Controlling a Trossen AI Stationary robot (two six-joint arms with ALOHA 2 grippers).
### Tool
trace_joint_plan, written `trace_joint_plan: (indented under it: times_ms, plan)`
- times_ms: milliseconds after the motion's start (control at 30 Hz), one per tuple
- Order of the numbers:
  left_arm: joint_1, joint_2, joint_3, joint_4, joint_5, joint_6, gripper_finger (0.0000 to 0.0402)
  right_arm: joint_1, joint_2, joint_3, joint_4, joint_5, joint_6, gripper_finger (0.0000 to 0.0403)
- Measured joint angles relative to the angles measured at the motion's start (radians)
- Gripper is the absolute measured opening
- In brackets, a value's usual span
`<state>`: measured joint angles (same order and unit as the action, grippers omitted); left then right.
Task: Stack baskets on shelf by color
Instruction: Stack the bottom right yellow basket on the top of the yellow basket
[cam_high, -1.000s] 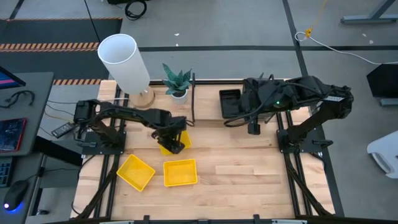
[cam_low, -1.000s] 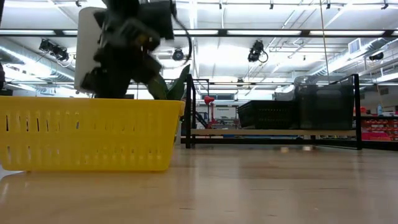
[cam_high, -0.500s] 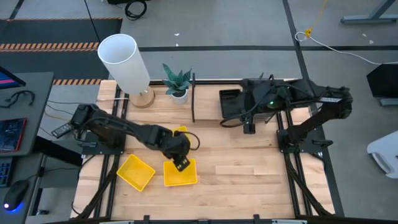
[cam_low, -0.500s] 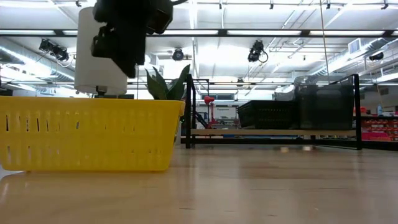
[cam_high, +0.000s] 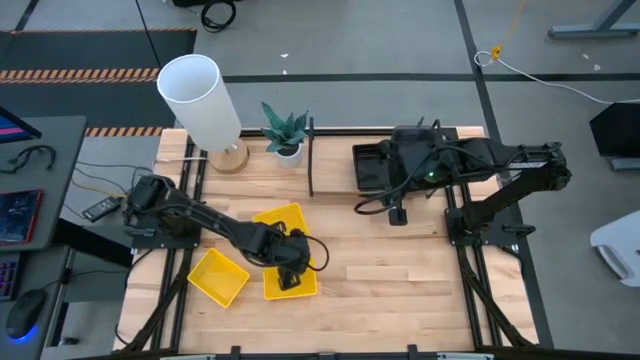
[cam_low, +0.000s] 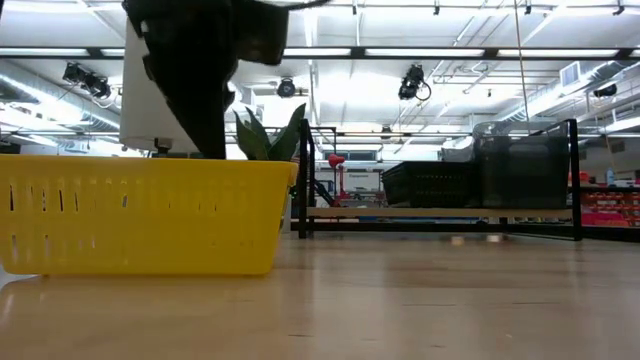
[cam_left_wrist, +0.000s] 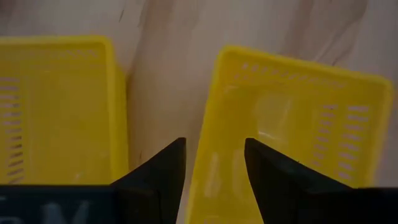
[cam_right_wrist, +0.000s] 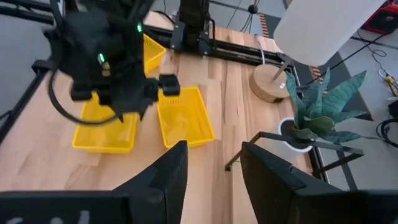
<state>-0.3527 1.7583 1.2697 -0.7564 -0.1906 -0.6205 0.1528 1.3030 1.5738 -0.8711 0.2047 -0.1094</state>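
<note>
Three yellow baskets (cam_high: 290, 279) sit on our wood table (cam_high: 400, 280); black ones fill the shelf (cam_high: 372, 165). Left gripper (cam_left_wrist: 214, 165) fingers apart astride a rim, right gripper (cam_right_wrist: 214, 168) apart too.

My light wood table (cam_high: 400, 270) stands on a grey floor (cam_high: 380, 40) crossed by dark lines, with a white cable (cam_high: 540, 72) trailing over it. A white-shaded lamp (cam_high: 200, 100) and a small potted plant (cam_high: 285, 130) sit at the table's far edge. Beyond, long ceiling lights (cam_low: 450, 52) brighten an open workshop under hanging cameras (cam_low: 415, 82).
</note>
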Motion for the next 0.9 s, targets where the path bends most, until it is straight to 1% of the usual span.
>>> trace_joint_plan:
  times_ms: [267,467,533,600,767,833,900]
  plan:
    - [0.002,0.070,0.000,0.021,0.000,0.030,0.0172,0.001,-0.021,0.000,0.019,-0.017,0.022,0.0154]
    - [0.002,0.110,0.000,0.030,0.021,0.031,0.0167,0.002,-0.024,0.000,0.022,-0.040,0.032,0.0154]
    - [0.002,0.109,0.000,0.026,0.022,0.031,0.0151,0.007,-0.024,0.000,0.021,-0.047,0.041,0.0154]
    - [0.005,0.109,0.000,0.030,0.022,0.030,0.0123,0.013,-0.024,0.000,0.020,-0.047,0.047,0.0154]
    - [0.014,0.106,0.017,0.037,0.058,-0.010,0.0021,0.034,-0.024,0.000,0.018,-0.047,0.047,0.0154]
    - [0.016,0.105,0.034,0.032,0.083,-0.010,0.0015,0.038,-0.024,0.000,0.016,-0.047,0.047,0.0154]
    - [0.019,0.105,0.068,-0.012,0.094,0.005,0.0015,0.039,-0.024,0.000,0.015,-0.046,0.047,0.0154]
